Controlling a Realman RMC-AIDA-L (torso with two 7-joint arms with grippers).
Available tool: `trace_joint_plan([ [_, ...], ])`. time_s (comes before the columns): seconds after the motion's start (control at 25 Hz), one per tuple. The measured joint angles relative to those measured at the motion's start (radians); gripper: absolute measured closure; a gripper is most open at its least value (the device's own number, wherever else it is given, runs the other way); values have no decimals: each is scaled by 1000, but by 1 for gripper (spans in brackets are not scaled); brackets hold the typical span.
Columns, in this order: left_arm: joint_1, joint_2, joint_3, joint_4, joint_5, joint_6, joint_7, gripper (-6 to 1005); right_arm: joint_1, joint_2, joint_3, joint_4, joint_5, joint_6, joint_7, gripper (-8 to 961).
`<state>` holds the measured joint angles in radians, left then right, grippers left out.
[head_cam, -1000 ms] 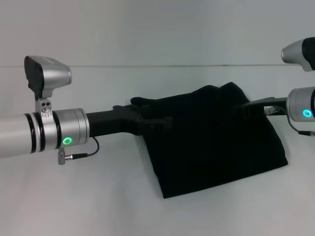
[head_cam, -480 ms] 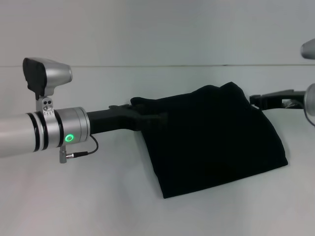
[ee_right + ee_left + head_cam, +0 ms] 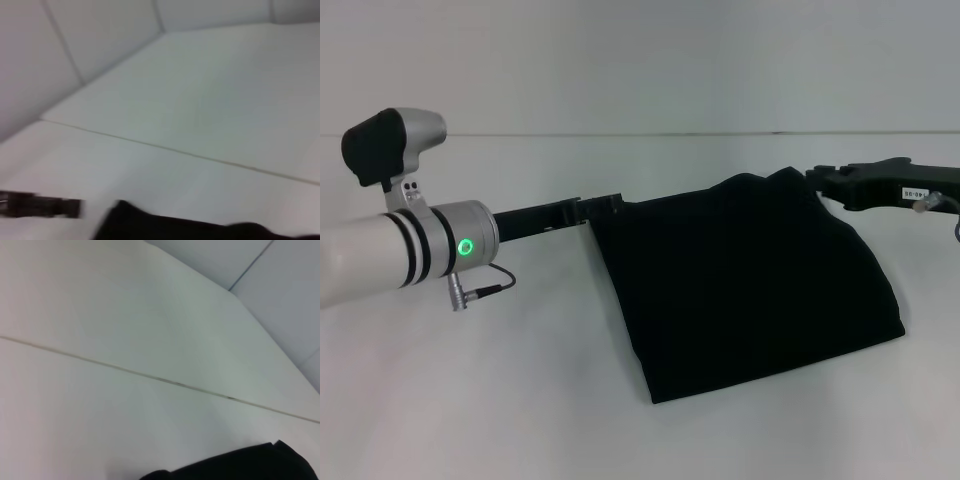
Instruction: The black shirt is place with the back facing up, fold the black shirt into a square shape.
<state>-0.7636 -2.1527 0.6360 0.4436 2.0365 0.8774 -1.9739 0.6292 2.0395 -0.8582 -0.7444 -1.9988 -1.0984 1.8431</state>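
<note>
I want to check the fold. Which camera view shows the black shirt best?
The head view: the black shirt lies there whole, folded into a rough four-sided shape on the table. The left wrist and right wrist views show only a dark strip of it at the picture's edge.

The head camera looks forward and down across the white table [image 3: 520, 400] toward its far edge. Both wrist cameras sit low, facing that same edge, sharing the black shirt [image 3: 750, 280] fringe.
</note>
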Motion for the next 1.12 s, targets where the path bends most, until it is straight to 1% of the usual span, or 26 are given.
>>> trace_joint_plan([
  [0.04,-4,0,2,-3,1,-9,-4,89,-1,-2,16,3,8,-38,-24,946],
  [0.16,-22,1,7,-31,4,-40,-8,90,-1,-12,57,1,19,-159,-77,843],
  [0.28,-39,2,5,-58,3,-82,-16,90,12,-33,61,-3,16,-278,-89,740],
  [0.36,-46,-1,6,-69,3,-108,-26,91,23,-51,56,-1,13,-347,-90,646],
  [0.44,-49,-1,6,-76,2,-120,-31,91,26,-56,58,-7,13,-377,-92,553],
  [0.68,-62,-6,7,-88,2,-159,-71,93,18,-46,92,-27,18,-367,-146,282],
  [0.84,-73,-10,6,-106,1,-188,-112,93,20,-45,88,-25,15,-339,-157,202],
  [1.12,-101,-14,2,-148,-2,-242,-118,95,29,-43,88,-23,14,-327,-178,63],
])
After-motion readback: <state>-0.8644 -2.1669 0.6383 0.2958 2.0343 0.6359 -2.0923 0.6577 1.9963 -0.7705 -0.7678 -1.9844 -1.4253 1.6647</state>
